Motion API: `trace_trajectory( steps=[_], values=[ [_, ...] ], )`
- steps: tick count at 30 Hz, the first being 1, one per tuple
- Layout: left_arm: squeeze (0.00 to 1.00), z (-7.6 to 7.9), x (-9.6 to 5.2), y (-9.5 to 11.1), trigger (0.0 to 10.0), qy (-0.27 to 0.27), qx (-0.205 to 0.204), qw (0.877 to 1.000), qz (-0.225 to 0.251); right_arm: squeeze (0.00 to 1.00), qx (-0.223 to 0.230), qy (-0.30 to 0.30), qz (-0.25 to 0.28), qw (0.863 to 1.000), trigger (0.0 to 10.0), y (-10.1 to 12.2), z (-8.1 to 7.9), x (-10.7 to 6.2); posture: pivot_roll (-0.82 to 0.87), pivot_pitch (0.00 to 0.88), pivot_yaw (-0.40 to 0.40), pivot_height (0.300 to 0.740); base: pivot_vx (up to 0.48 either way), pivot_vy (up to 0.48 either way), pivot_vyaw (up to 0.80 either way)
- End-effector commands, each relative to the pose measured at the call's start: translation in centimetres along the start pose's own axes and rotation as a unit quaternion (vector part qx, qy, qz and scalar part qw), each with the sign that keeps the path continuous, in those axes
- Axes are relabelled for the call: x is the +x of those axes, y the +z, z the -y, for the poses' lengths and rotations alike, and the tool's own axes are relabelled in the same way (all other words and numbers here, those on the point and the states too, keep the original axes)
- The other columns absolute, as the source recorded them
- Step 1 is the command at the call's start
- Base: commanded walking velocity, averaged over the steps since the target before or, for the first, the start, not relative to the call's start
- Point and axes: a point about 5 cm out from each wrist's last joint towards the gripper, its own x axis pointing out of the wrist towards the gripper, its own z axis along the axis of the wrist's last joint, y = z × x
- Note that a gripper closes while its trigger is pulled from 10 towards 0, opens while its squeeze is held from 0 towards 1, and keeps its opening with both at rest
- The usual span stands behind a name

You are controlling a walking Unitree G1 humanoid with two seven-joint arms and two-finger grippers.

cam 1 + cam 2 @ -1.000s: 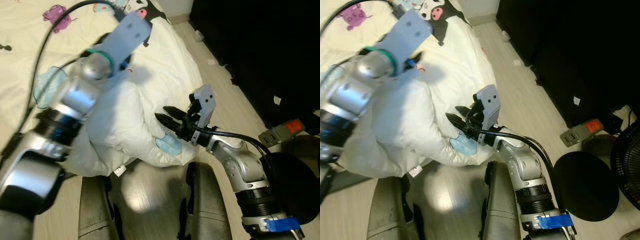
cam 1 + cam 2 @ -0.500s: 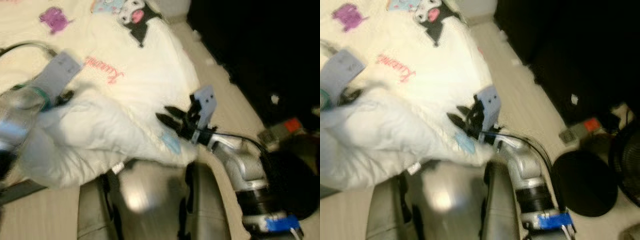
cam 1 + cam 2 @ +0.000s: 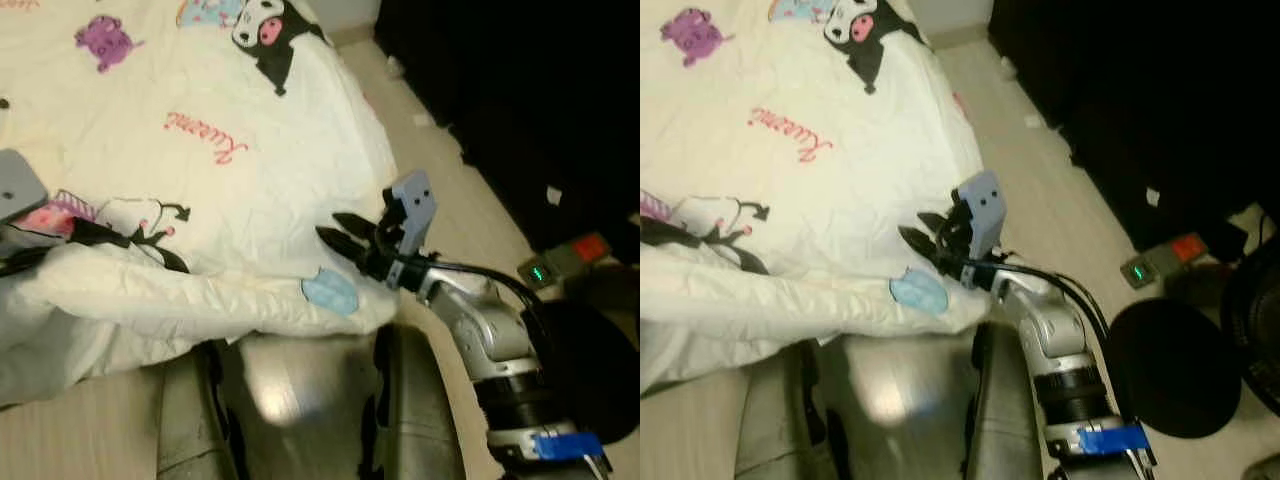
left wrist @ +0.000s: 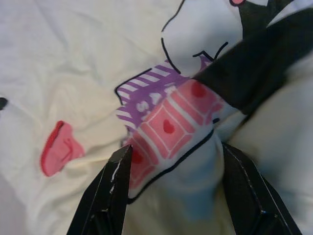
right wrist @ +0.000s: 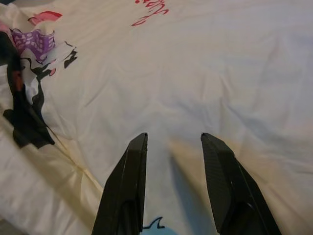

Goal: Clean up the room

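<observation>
A cream duvet (image 3: 230, 190) printed with cartoon figures covers the bed, its near edge folded over in a long roll (image 3: 180, 300). My left gripper (image 4: 176, 149) is open around a bunched fold of that duvet at a pink and purple print; its grey wrist mount (image 3: 15, 190) sits at the far left. My right gripper (image 3: 332, 230) hovers open just above the duvet's near right corner, beside a light blue print (image 3: 330, 292). In the right wrist view its fingers (image 5: 129, 171) frame bare cream fabric, with nothing between them.
Pale wood floor (image 3: 470, 200) runs along the bed's right side, with dark furniture (image 3: 520, 90) beyond it. A power strip (image 3: 560, 260) with a red switch and a green light lies there, near a black round base (image 3: 590, 370). My legs (image 3: 190, 420) stand against the bed's edge.
My left arm has swung out to the left and down, pulling the raised bundle of duvet flat into a low roll. The right gripper has stayed almost in place, still open.
</observation>
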Motion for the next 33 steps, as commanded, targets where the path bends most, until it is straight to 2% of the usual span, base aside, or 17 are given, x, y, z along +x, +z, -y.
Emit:
trace_trajectory(
  steps=[1,4,6,8,11,13,14,18,19,20,24,25,27,28,30,31,33],
  values=[
    [0.0,0.4,-0.7,-0.9,10.0,-0.031,0.04,0.998,-0.034,0.0,0.009,-0.002,-0.006,1.0,10.0,-0.6,0.1,-0.4,0.1,0.263,0.026,0.524,0.0,0.0,0.0],
    [0.0,0.8,-1.0,-1.4,10.0,-0.051,0.062,0.996,-0.049,0.0,0.009,-0.004,-0.006,1.0,10.0,-0.6,0.2,-0.6,0.1,0.264,0.029,0.524,0.0,0.0,0.0],
    [0.0,1.6,-2.0,-2.9,10.0,-0.093,0.111,0.986,-0.086,0.0,0.01,-0.009,-0.007,1.0,10.0,-0.7,0.3,-0.9,0.09,0.268,0.035,0.524,0.0,0.0,0.0],
    [0.0,2.0,-2.6,-3.5,10.0,-0.108,0.129,0.98,-0.102,0.0,0.01,-0.01,-0.007,1.0,10.0,-0.7,0.3,-1.0,0.09,0.268,0.035,0.524,0.0,0.0,0.0],
    [0.0,1.8,-4.4,-3.6,10.0,-0.107,0.131,0.98,-0.106,0.0,0.013,-0.014,-0.008,1.0,10.0,-0.9,0.5,-1.2,0.11,0.272,0.036,0.524,0.0,0.0,0.0],
    [0.0,1.7,-4.7,-3.5,10.0,-0.103,0.128,0.981,-0.104,0.0,0.014,-0.014,-0.009,1.0,10.0,-0.9,0.5,-1.2,0.11,0.272,0.036,0.524,0.0,0.0,0.0],
    [0.0,0.8,-5.5,-2.5,10.0,-0.074,0.081,0.992,-0.054,0.0,0.015,-0.013,-0.009,1.0,10.0,-1.0,0.5,-1.0,0.12,0.271,0.028,0.524,0.0,0.0,0.0],
    [0.0,-0.1,-6.3,-1.5,10.0,-0.047,0.032,0.998,0.008,0.0,0.015,-0.01,-0.007,1.0,10.0,-0.8,0.4,-0.8,0.12,0.27,0.025,0.524,0.0,0.0,0.0],
    [0.0,-1.0,-6.9,-0.5,10.0,-0.019,-0.004,0.998,0.064,0.0,0.015,-0.009,-0.005,1.0,10.0,-0.7,0.4,-0.7,0.12,0.27,0.021,0.524,0.0,0.0,0.0],
    [0.0,-1.0,-6.9,-0.5,10.0,-0.019,-0.004,0.998,0.064,0.0,0.015,-0.009,-0.005,1.0,10.0,-0.7,0.4,-0.7,0.12,0.27,0.021,0.524,0.0,0.0,0.0],
    [0.0,-2.2,-7.7,0.8,10.0,0.018,-0.048,0.988,0.147,0.0,0.015,-0.01,0.0,1.0,10.0,-0.5,0.5,-0.6,0.12,0.268,0.015,0.524,0.0,0.0,0.0],
    [0.0,-2.8,-7.6,1.9,10.0,0.056,-0.089,0.972,0.212,0.0,0.012,-0.022,0.016,1.0,10.0,-0.2,0.5,-0.6,0.12,0.267,0.011,0.524,0.0,0.0,0.0],
    [0.0,-2.9,-6.0,3.4,10.0,0.131,-0.186,0.921,0.317,0.0,0.008,-0.074,0.069,0.995,10.0,1.1,0.9,-0.4,0.12,0.259,0.002,0.524,0.0,0.0,0.0],
    [0.0,-2.9,-6.0,3.4,10.0,0.131,-0.186,0.921,0.317,0.0,0.008,-0.074,0.069,0.995,10.0,1.1,0.9,-0.4,0.12,0.259,0.002,0.524,0.0,0.0,0.0],
    [0.0,-1.2,-2.8,5.0,10.0,0.18,-0.263,0.872,0.371,0.0,0.005,-0.124,0.122,0.985,10.0,2.7,1.1,-0.6,0.1,0.245,-0.014,0.524,0.0,0.0,0.0],
    [0.0,-1.2,-2.8,5.0,10.0,0.18,-0.263,0.872,0.371,0.0,0.005,-0.124,0.122,0.985,10.0,2.7,1.1,-0.6,0.1,0.245,-0.014,0.524,0.0,0.0,0.0],
    [0.0,0.9,0.3,6.3,10.0,0.211,-0.36,0.826,0.379,0.0,0.007,-0.153,0.155,0.976,10.0,3.6,1.1,-1.1,0.09,0.234,-0.017,0.524,0.0,0.0,0.0]
  ],
)
